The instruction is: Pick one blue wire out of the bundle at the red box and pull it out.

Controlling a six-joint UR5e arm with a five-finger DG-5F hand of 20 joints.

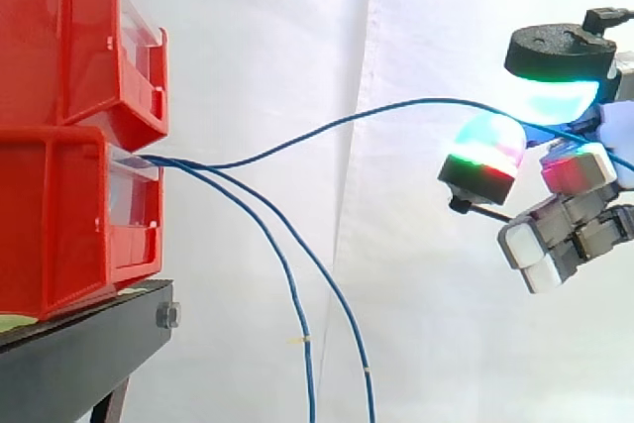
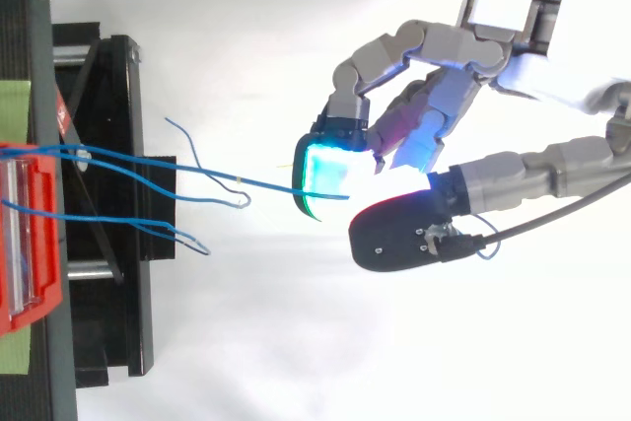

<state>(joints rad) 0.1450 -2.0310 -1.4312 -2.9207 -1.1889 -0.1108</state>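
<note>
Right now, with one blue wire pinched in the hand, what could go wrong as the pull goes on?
The held wire is thin and is pinched only between rounded pads of the hand, so it may slip free. It leaves the lower red bin close beside one of the two hanging wires, so pulling may drag that one out too.

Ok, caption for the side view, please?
Hand pinches one blue wire arcing out of the stacked red bins; two loose wires droop.
</note>
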